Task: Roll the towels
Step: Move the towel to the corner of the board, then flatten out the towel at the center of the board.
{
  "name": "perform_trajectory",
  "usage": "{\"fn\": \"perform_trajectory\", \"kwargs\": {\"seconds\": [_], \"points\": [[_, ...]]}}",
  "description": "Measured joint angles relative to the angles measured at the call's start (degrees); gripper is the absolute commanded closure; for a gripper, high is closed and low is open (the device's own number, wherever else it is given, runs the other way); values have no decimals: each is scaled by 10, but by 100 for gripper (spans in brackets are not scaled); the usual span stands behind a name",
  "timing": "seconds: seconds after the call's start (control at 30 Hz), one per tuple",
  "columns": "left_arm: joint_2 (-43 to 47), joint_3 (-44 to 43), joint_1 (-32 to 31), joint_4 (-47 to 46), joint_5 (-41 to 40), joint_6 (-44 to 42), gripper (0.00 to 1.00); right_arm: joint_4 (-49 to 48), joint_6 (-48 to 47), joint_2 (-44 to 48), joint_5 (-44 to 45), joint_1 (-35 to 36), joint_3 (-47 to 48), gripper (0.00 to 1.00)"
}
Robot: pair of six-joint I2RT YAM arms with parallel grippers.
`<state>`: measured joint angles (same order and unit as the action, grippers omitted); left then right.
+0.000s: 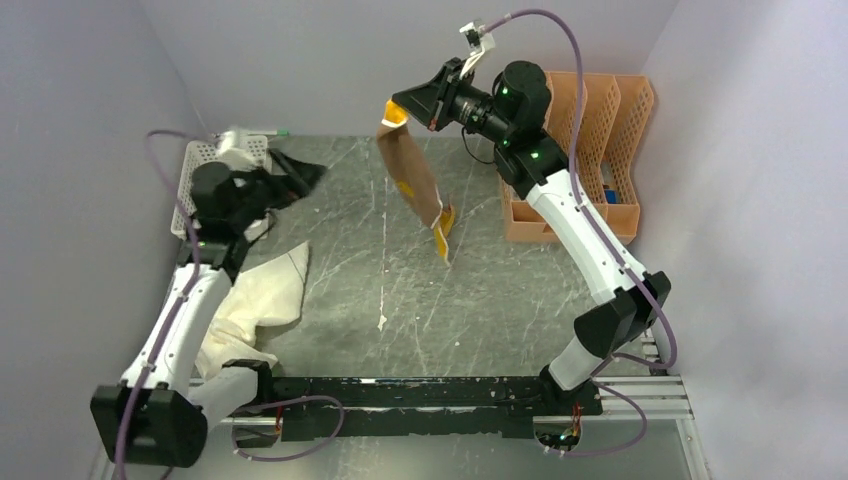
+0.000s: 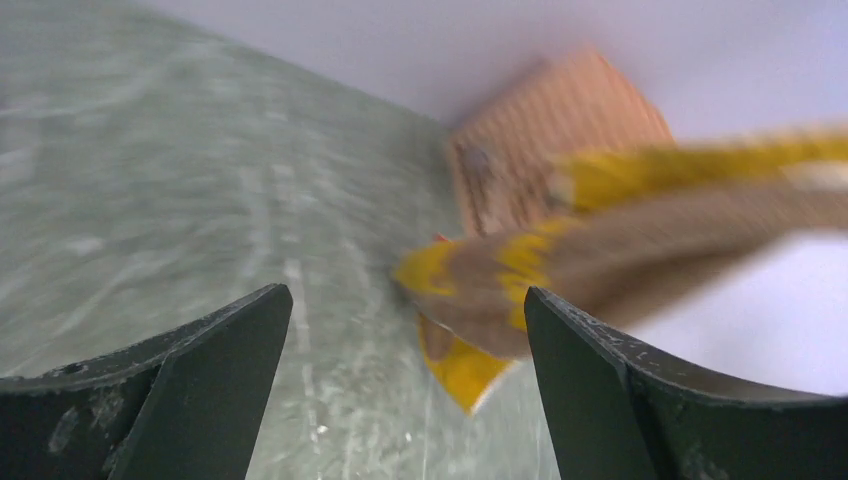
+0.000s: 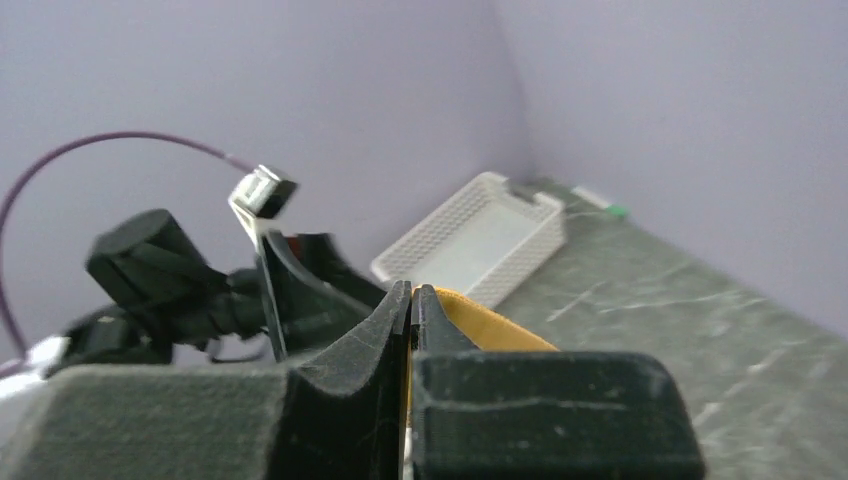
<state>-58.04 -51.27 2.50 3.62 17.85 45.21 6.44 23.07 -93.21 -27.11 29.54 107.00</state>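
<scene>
Mustard-brown towel (image 1: 412, 180), one of two, dangles from pinching right gripper (image 1: 397, 108); cream towel (image 1: 262, 292) crumpled near-left; left gripper (image 1: 300, 176) wide, empty.

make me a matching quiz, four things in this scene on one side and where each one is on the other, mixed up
Things:
1. mustard and brown towel
2. cream towel
3. white basket
4. orange rack

Places:
a. far left corner of the table
b. hanging from the shut right tool
c. far right, against the wall
d. lying crumpled at the near left of the table

Pairs: 1-b, 2-d, 3-a, 4-c
</scene>
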Motion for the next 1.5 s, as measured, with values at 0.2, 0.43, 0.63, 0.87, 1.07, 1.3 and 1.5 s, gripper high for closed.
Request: {"fn": "perform_trajectory", "kwargs": {"seconds": [0.2,0.43,0.63,0.87,1.07,1.3,1.5], "points": [[-37,-6,-222,-123,96,-148,1,-116,172,-18,-75,0,-68,100],[-122,-33,-334,-199,91,-275,9,-123,203,-24,-136,2,-70,100],[-234,-108,-378,-192,-2,-341,93,-94,182,4,-147,0,-82,97],[-261,-180,-374,-166,-45,-393,93,-109,167,122,-105,-88,-191,0],[-187,-112,-269,-220,96,-360,93,-186,144,256,23,-164,-383,0],[-24,26,-121,-273,231,-250,93,-325,90,172,38,-120,-532,0],[43,25,-122,-210,264,-278,93,-391,-38,62,24,47,-643,0]]}}
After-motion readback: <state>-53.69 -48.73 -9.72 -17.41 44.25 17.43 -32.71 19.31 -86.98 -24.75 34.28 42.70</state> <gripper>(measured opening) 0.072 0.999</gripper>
